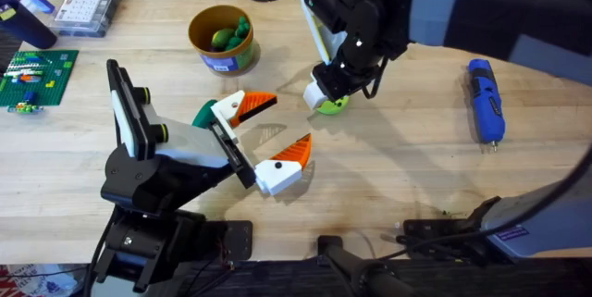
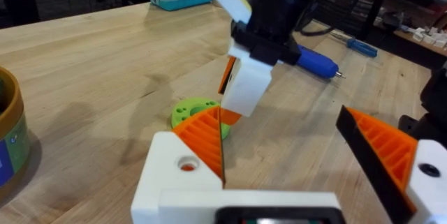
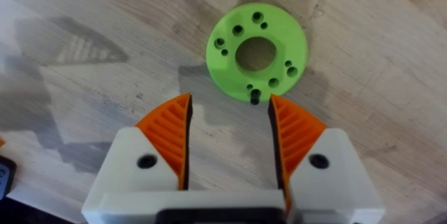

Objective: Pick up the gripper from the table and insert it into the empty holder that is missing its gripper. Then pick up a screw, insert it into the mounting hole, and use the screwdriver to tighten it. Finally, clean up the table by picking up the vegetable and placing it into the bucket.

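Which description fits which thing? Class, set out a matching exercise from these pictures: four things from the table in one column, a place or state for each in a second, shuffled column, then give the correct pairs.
Things:
1. screwdriver
2. green ring
3. bucket
4. left gripper

Descriptions:
A. holds darker green toys inside
B. lies on the table just ahead of the right gripper's open fingers
C. lies on the table's right side, apart from both arms
D. open and holding nothing, near the table's middle

Pairs: 1-C, 2-B, 3-A, 4-D
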You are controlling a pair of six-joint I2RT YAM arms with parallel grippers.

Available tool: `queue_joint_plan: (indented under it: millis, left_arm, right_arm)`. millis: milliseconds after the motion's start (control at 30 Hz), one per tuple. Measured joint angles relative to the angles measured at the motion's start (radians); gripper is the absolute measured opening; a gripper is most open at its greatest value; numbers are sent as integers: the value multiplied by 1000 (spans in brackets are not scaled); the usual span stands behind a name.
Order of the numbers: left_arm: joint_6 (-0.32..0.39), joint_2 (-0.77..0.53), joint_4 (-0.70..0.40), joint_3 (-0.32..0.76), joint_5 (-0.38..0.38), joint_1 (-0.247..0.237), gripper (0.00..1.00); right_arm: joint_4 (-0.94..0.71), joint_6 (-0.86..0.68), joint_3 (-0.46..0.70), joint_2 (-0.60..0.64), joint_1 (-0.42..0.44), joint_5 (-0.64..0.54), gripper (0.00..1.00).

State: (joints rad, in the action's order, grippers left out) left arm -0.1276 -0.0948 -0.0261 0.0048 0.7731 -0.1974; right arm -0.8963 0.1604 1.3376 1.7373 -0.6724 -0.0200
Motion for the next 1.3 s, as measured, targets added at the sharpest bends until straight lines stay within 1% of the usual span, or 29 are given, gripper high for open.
queue_joint_plan:
  millis: [133,233,367,500,600,700,800,900,1033,1067,1167,1300]
  left_arm:
    - [-2,0,-16,0,-3,0,990]
    - [-3,0,-16,0,-4,0,990]
    - [-4,0,-16,0,-6,0,991]
    - [-4,0,-16,0,-6,0,990]
    - [-4,0,-16,0,-6,0,991]
    - [-4,0,-16,0,-6,0,990]
    - [-4,0,-16,0,-6,0,991]
    - [-4,0,-16,0,-6,0,991]
    - [-4,0,-16,0,-6,0,990]
    - [-4,0,-16,0,-6,0,990]
    - [-4,0,-16,0,-6,0,991]
    - [-4,0,-16,0,-6,0,990]
  right_arm:
    - [-11,0,-1,18,0,-1,582]
    - [-69,19,2,14,2,1,582]
    - [-98,40,2,-31,3,2,582]
    - [-139,91,5,-156,3,-25,582]
    - [-194,136,8,-286,3,-67,582]
    - [-221,161,11,-388,3,-90,582]
    - [-238,179,11,-440,3,-99,582]
    - [-243,204,0,-455,3,-107,582]
    - [-191,235,-74,-468,1,-112,582]
    - [-90,245,-160,-472,-4,-116,582]
    - [-5,255,-253,-470,-8,-129,582]
    - [99,259,-340,-469,-8,-148,582]
